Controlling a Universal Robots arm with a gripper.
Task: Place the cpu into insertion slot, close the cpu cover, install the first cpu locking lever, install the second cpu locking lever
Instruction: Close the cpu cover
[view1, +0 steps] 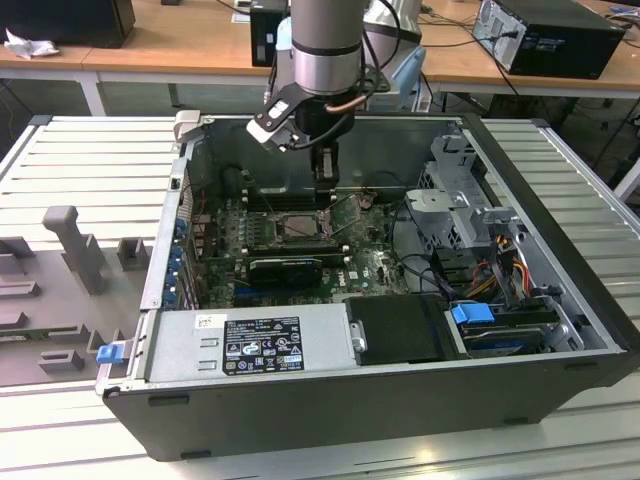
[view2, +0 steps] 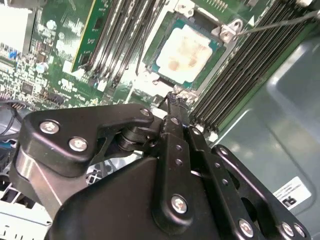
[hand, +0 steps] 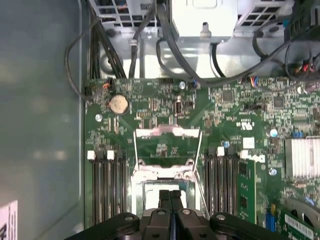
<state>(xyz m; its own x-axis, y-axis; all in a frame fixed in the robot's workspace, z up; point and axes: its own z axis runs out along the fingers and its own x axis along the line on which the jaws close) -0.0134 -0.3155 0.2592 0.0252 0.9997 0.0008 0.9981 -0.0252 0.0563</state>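
The cpu (view2: 187, 47), a pale beige square with brownish stains, lies in the insertion slot (view2: 165, 67) on the green motherboard. In the first wrist view the cpu cover (hand: 167, 133) stands flipped open beyond the slot, with green board showing through its window. A thin wire lever (hand: 134, 155) runs along one side of it and another lever (hand: 201, 160) along the other. My gripper (hand: 170, 196) hangs just above the slot's near edge, fingers pressed together with nothing between them. In the exterior view the gripper (view1: 325, 190) reaches down inside the case over the slot (view1: 298, 225).
Memory slots (hand: 107, 185) flank the socket, with one green memory stick (hand: 243, 190). A long black card (view1: 285, 268) lies just in front of the socket. A power supply (view1: 250, 340), a drive bay (view1: 500, 325) and loose cables (view1: 480, 270) crowd the case; its walls (view1: 165, 250) enclose everything.
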